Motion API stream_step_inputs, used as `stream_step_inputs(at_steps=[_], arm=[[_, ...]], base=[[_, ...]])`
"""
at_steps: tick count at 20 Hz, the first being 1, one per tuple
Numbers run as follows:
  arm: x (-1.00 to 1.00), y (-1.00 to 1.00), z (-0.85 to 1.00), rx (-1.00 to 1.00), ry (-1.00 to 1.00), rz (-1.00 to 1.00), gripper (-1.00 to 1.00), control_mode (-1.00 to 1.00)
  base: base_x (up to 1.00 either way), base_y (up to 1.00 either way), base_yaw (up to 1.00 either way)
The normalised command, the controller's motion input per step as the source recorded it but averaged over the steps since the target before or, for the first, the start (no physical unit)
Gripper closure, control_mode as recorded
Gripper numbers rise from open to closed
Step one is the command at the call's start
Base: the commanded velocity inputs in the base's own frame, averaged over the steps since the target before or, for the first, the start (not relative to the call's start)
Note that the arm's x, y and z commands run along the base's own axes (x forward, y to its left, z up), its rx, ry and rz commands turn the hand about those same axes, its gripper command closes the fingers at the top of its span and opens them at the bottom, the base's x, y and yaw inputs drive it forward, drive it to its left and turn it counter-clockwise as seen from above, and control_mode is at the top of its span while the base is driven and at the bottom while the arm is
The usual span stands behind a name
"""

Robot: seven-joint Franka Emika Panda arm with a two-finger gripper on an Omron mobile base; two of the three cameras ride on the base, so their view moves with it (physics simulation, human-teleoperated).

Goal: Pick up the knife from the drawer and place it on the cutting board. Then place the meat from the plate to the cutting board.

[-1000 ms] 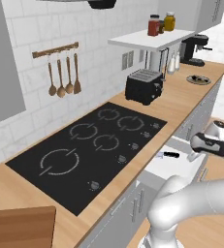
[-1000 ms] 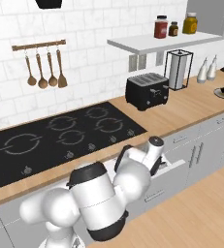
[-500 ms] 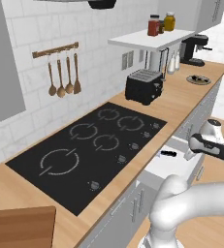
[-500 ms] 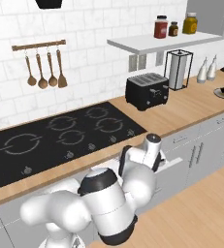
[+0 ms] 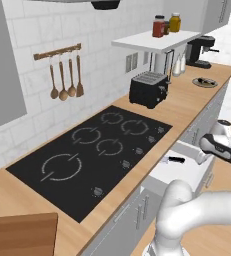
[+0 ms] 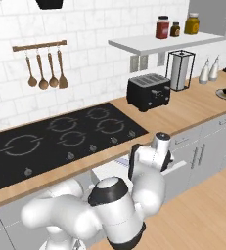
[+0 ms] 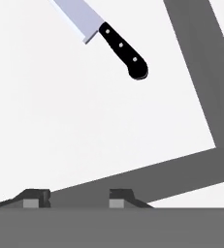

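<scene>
Hand view looks down into the drawer [image 7: 84, 135], where the knife [image 7: 111, 38] lies flat on the white floor near the top of the picture, well apart from the gripper [image 7: 78, 197], whose two dark tips sit low at the bottom edge with nothing between them. Compared with the base views of a second ago, the wrist has dropped lower over the open drawer and swung a little toward its front, and the jaws, which stood wide then, are still wide open; they are not clamped on anything. My reading is that the arm is lining up for the grasp but is not yet over the handle, so the pickup is not done and both placements remain. In the left base view the knife [image 5: 173, 159] shows as a small dark handle in the drawer [image 5: 187, 172] beside the counter edge, and the cutting board [image 5: 19, 235] lies far off at the lower left. The blade is smooth pale steel, broad and tapering; the handle is glossy black, rounded at its end, with three small rivets. Matte white floor and grey walls make up the drawer.
</scene>
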Motion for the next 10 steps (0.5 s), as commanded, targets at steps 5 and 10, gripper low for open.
stream_step_inputs(at_steps=[5,10], arm=[[-0.77,-0.98,-0.95,0.0,0.01,-0.03,-1.0,-1.0],[-0.66,-1.0,-1.0,-0.03,0.15,-0.1,-1.0,-1.0]], base=[[0.0,0.0,0.0],[0.0,0.0,0.0]])
